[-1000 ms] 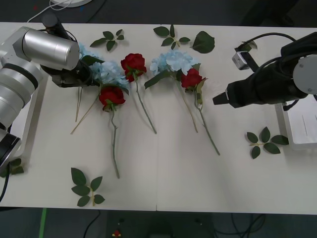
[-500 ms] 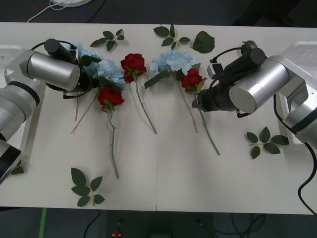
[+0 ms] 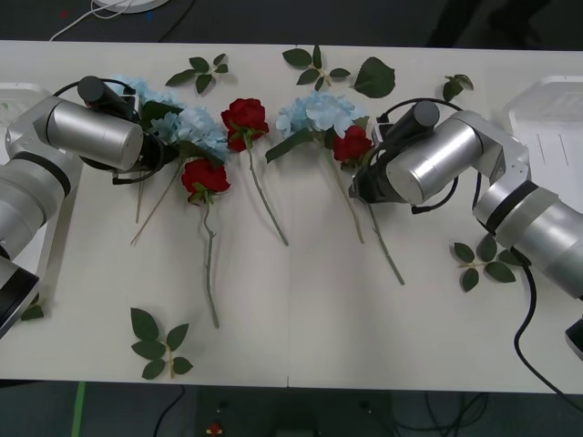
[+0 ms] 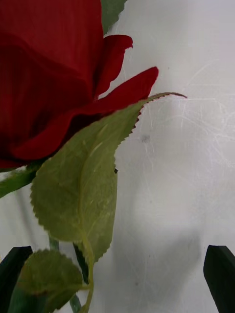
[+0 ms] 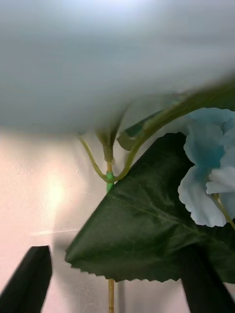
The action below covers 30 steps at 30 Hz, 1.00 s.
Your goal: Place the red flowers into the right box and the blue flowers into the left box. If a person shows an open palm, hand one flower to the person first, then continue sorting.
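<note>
Right gripper [image 4: 117,274] open, astride the red rose [image 3: 352,144] stem just below the bloom. Left gripper [image 5: 115,279] open over a blue flower [image 3: 199,129] stem.

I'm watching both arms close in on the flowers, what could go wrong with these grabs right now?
The open right pincer sits at the red rose, whose stem runs beside a blue hydrangea's stem; it might catch both, or only the leaf. The open left pincer faces a big leaf over the thin stem, so it may pinch leaf instead.
</note>
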Available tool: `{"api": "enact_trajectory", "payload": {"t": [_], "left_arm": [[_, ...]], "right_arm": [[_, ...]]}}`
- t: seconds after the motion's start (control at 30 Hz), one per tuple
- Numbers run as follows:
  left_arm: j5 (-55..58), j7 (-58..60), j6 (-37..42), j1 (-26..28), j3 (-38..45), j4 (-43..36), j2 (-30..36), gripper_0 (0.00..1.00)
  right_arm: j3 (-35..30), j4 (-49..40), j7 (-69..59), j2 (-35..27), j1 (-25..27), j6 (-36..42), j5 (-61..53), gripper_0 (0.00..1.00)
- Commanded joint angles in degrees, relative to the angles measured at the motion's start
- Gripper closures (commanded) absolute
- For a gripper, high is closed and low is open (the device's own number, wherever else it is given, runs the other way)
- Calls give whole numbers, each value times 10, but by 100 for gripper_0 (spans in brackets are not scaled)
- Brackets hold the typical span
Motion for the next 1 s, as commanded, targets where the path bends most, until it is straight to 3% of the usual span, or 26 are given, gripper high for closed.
{"api": "enact_trajectory", "payload": {"t": [0.03,0.07,0.13,0.2,0.23,0.57,0.8,0.93,1.0], "left_arm": [[-8,-42,-8,3,-8,-1,6,40],[-8,-42,-8,3,-8,-1,6,44],[-9,-42,-8,3,-8,-1,6,50],[-9,-41,-9,3,-8,-1,6,51],[-8,-40,-8,2,-8,-1,6,51],[-13,-42,-8,3,-8,-1,7,59],[-20,-44,-8,3,-8,-1,8,71],[-20,-46,-8,5,-8,-1,8,71],[-19,-46,-8,6,-8,-1,8,63]], "right_arm": [[9,25,-9,26,-36,-19,17,0],[10,29,-9,29,-37,-24,17,5],[10,34,-9,33,-37,-30,20,36],[11,35,-9,34,-37,-32,23,93],[12,35,-9,34,-37,-31,23,100],[12,35,-7,34,-37,-38,23,100],[12,35,-3,34,-36,-38,24,100],[13,35,0,32,-36,-38,23,100],[12,34,6,28,-36,-40,19,100]]}}
